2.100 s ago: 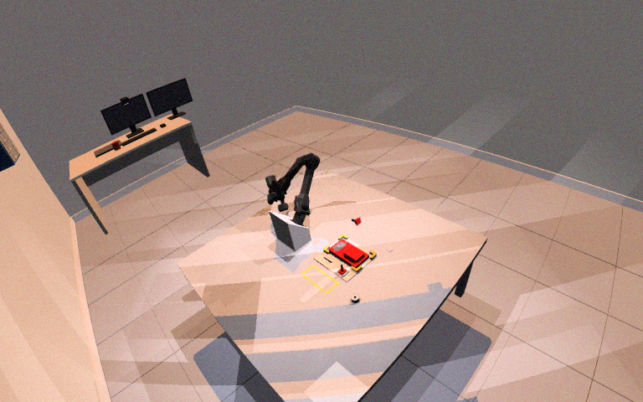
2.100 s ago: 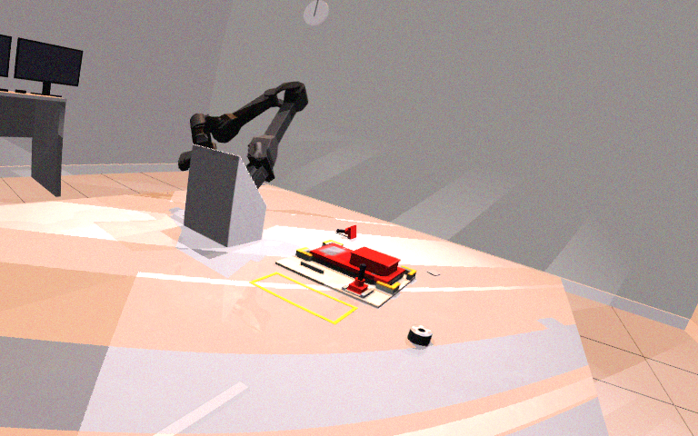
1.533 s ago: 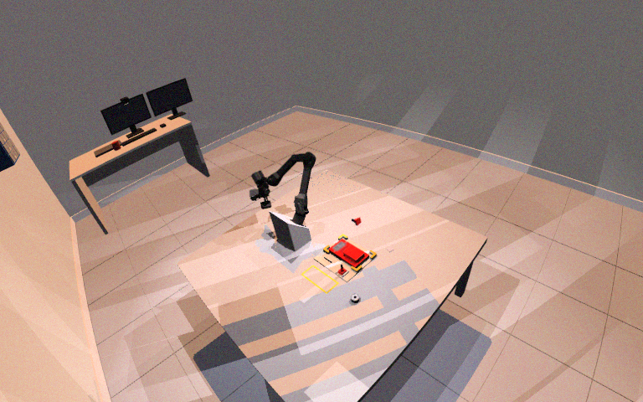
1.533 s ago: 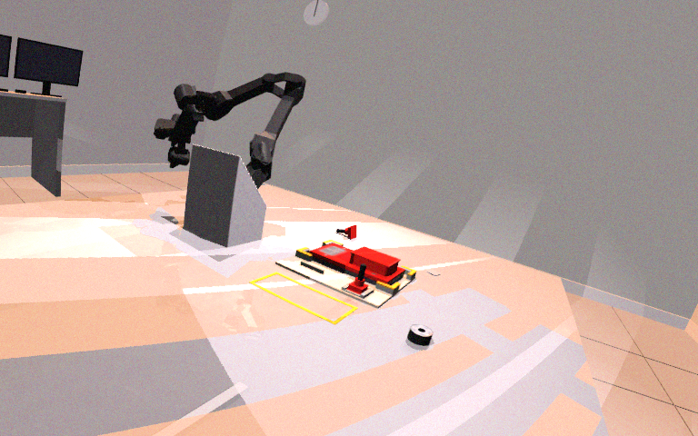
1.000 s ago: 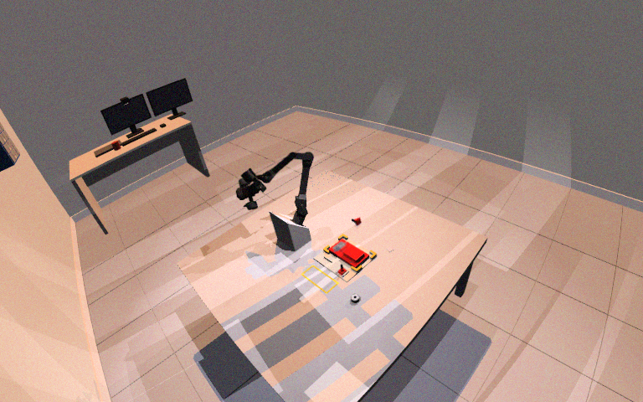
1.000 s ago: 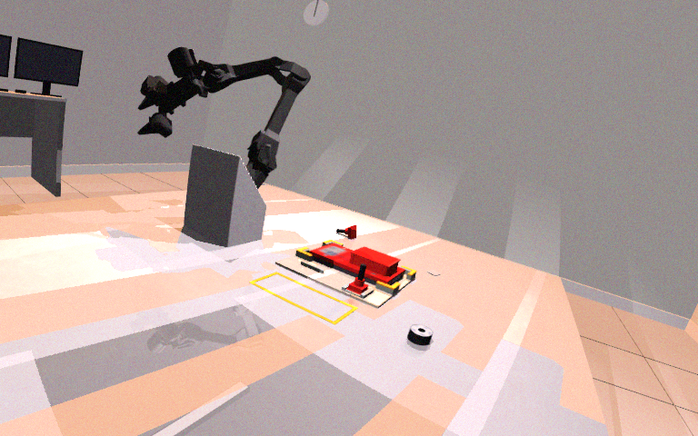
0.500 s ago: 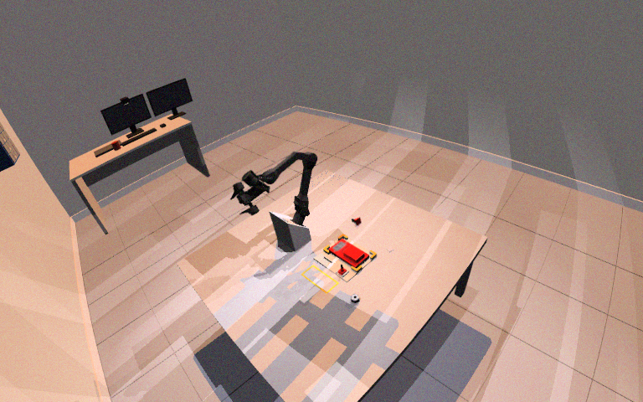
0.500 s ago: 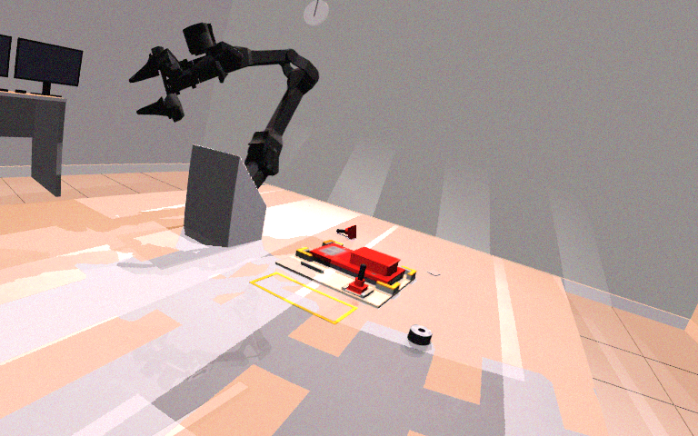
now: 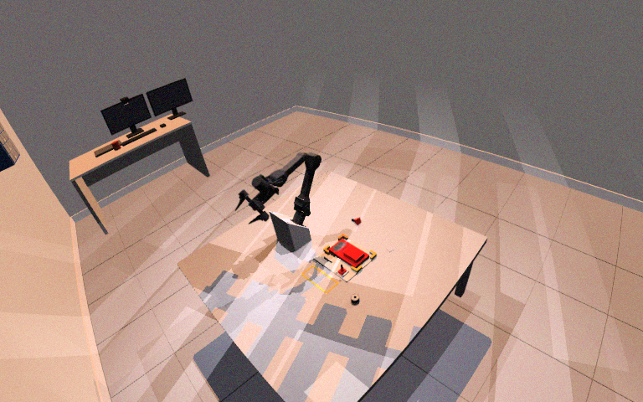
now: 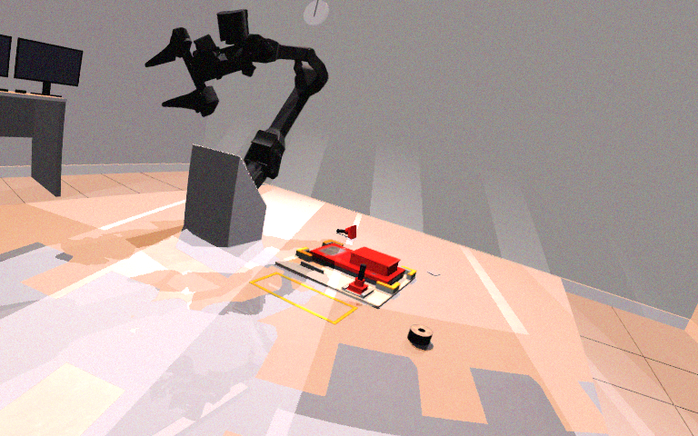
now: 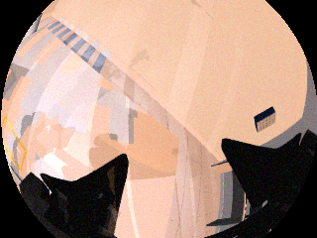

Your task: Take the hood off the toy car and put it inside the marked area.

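Note:
The red toy car (image 9: 349,251) (image 10: 374,261) sits between yellow-and-black corner blocks on a pale board. A grey panel (image 9: 339,245) (image 10: 334,250) shows on its low end; I cannot tell whether this is the hood or part of it. The marked area, a yellow outline (image 9: 314,283) (image 10: 292,302), lies beside the board with nothing inside; part of the outline (image 11: 15,134) shows at the wrist view's left edge. My gripper (image 9: 244,216) (image 10: 154,84) (image 11: 176,153) is open and empty, high up and far left of the car, pointing away from it.
A grey wedge-shaped block (image 9: 291,233) (image 10: 211,195) stands by the arm, left of the car. A red post with a black stick (image 9: 342,270) (image 10: 358,285) stands on the board's near side. A small red-and-black piece (image 9: 357,220) (image 10: 351,232) is behind the car. A black ring (image 9: 355,299) (image 10: 420,335) lies nearer.

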`<state>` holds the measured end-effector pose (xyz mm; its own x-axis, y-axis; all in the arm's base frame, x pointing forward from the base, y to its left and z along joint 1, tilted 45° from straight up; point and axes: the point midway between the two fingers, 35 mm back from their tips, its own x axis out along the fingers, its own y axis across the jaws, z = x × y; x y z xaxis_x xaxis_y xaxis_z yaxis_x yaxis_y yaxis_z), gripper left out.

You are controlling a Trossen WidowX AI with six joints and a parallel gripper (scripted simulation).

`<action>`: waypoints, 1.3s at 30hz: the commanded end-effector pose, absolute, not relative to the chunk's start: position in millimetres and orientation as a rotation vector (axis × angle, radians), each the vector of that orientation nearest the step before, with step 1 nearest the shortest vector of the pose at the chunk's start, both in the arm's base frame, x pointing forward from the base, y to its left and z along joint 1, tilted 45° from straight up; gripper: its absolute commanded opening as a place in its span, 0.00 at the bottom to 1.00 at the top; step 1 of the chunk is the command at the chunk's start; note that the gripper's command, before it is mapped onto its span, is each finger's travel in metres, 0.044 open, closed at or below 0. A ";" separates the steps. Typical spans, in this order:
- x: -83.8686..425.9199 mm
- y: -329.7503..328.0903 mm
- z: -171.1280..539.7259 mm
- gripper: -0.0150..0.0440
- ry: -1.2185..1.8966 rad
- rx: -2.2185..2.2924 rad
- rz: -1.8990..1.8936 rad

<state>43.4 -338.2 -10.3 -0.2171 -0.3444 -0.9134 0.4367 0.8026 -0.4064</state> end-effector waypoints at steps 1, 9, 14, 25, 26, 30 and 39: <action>80.8 -332.9 -7.5 1.00 1.583 0.054 -0.640; 165.0 -296.9 -3.7 1.00 1.477 0.042 -0.424; 217.4 -261.7 -1.4 1.00 1.420 0.074 -0.265; 299.8 -154.3 10.5 1.00 1.365 0.182 0.089; 304.9 -143.2 12.1 1.00 1.365 0.194 0.120; 321.5 -97.4 19.4 1.00 1.371 0.243 0.246; 337.1 9.1 41.7 1.00 1.427 0.361 0.515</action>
<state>333.7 -16.7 33.4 0.0952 0.4882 -0.8675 -0.1066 0.8715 0.4787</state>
